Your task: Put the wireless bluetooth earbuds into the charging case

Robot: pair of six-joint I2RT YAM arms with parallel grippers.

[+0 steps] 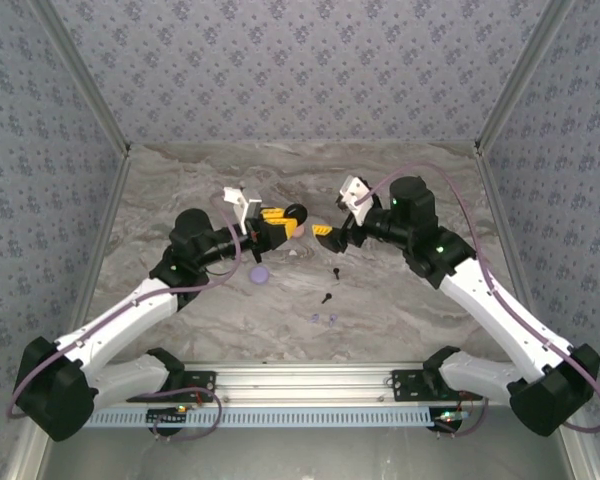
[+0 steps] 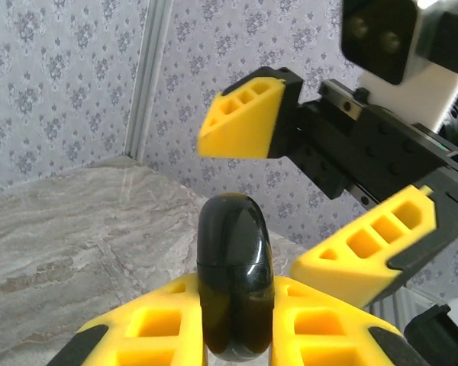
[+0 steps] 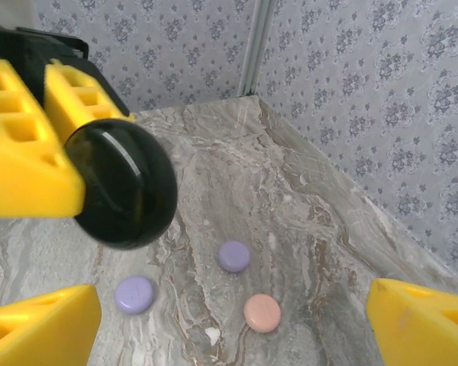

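While left gripper (image 2: 235, 309) clamps black case (image 2: 233, 244), right gripper (image 3: 229, 324) gapes wide; right wrist view reveals pink case (image 3: 262, 313).

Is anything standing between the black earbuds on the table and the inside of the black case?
Yes: the black case, held in the left gripper, is shut, so the closed case itself bars the way in. The black earbuds lie untouched on the table. The open right gripper faces the case.

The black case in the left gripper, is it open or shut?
Shut. In the left wrist view the two halves of the black case meet at a thin seam, with no gap between them.
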